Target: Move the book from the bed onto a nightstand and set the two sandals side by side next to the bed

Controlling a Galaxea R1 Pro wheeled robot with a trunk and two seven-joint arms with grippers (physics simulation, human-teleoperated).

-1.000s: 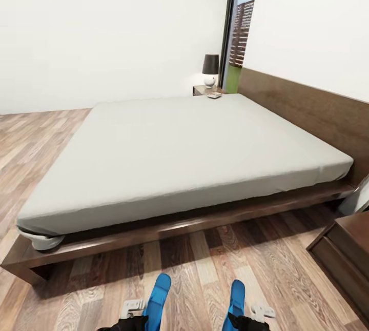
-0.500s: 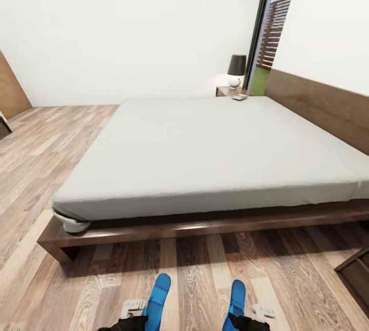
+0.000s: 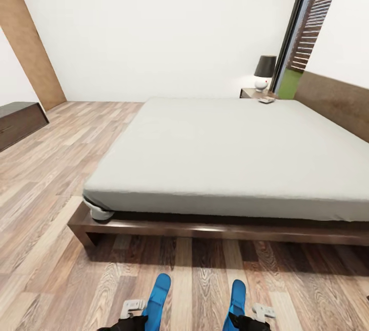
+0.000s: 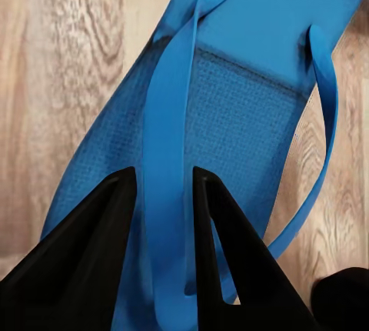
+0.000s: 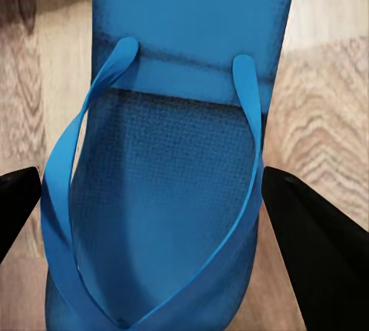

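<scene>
Clearly we are carrying one sandal in each arm so that both can be set down together, side by side, once we reach a spot along the bed. Our left claw is clenched on the strap of the left sandal: its two dark fingers pinch the blue strap between them, which lets the sole hang free below. Our right claw straddles the right sandal, one dark finger at each edge of the sole, apparently gripping it across its width; we judge it clamped on the sandal, since the sandal is held above the floor.

From the head camera, both blue heels poke out ahead of us, the left sandal and the right sandal, roughly parallel and apart, over the wood planks just before the bed's dark frame.

On the far side, a small flat object, likely the book, already lies on the nightstand beside the lamp, though it is too small to be sure. A low dark cabinet stands well apart on the left.

What remains, we judge, is lowering the pair next to the bed.
</scene>
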